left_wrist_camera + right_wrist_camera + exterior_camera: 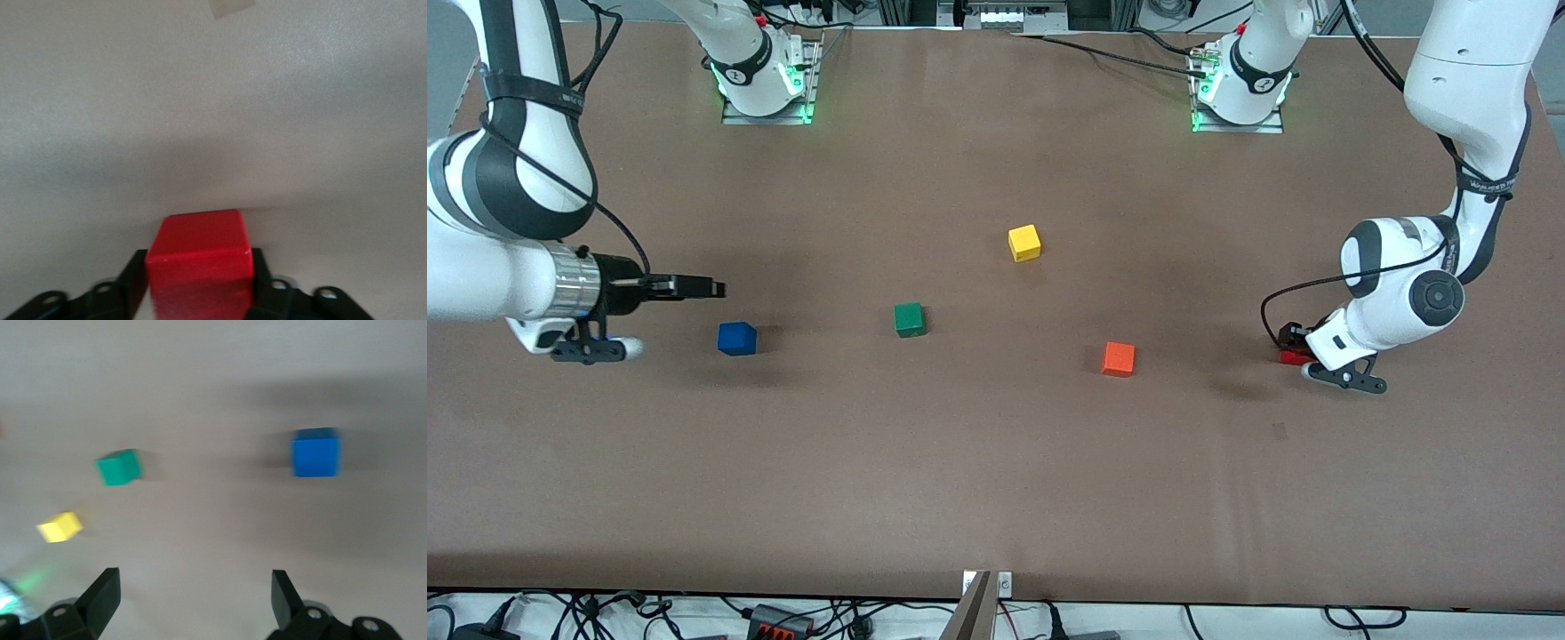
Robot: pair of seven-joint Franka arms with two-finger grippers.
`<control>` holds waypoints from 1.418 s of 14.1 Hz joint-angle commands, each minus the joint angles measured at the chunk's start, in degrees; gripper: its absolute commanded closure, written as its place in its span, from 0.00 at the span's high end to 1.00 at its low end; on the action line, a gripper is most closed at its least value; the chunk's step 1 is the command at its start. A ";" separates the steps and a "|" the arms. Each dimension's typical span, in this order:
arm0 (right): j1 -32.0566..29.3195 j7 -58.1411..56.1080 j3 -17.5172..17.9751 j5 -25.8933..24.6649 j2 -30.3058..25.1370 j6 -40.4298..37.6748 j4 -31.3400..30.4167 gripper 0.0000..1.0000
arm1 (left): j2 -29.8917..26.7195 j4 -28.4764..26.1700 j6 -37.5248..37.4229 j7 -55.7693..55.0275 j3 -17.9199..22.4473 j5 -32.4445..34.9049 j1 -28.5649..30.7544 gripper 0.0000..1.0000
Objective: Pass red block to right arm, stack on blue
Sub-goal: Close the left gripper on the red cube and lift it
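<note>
Left gripper (1294,348) low at the table (996,480) toward the left arm's end, fingers (263,283) narrowed on the red block (200,263), one black pad on each side of it in the left wrist view, block sitting between them with its top face showing; in the front view only a sliver of that red block (1291,357) visible beneath the wrist, at table level, whether resting on the surface or just lifted not clear. Right gripper (694,287) moving in the air, pointing mostly down at a tilt, at the right arm's end of the table, just beside and above the blue block (736,339), fingers (100,593) spread wide with nothing between them; in the right wrist view the blue block (315,452) plain on the table, apart from both fingertips. Green block (909,319) near the middle of the table, between the blue block and the orange block (1118,359); yellow block (1024,243) farther from the front camera than the green one; orange block nearer to the front camera than the yellow, between the green block and the red block; all four loose blocks well apart from one another.
</note>
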 commanded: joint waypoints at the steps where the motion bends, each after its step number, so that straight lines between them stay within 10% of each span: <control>1: -0.18 -0.50 -0.22 11.87 2.98 0.44 0.52 1.00 | -0.77 -0.47 0.35 1.45 -0.29 -0.10 0.20 0.26; 8: 5.87 0.03 -0.13 35.89 8.35 7.36 0.53 1.00 | -8.15 4.88 -12.36 8.84 -0.64 -0.10 -0.33 0.16; 16: 16.43 0.11 -0.13 61.02 12.48 14.85 2.20 1.00 | -12.20 22.73 -34.80 12.52 -13.99 -2.20 0.46 0.10; 20: 16.87 0.46 0.21 72.27 14.94 13.98 2.20 1.00 | -12.99 22.82 -34.02 31.28 -15.32 -16.93 0.37 0.10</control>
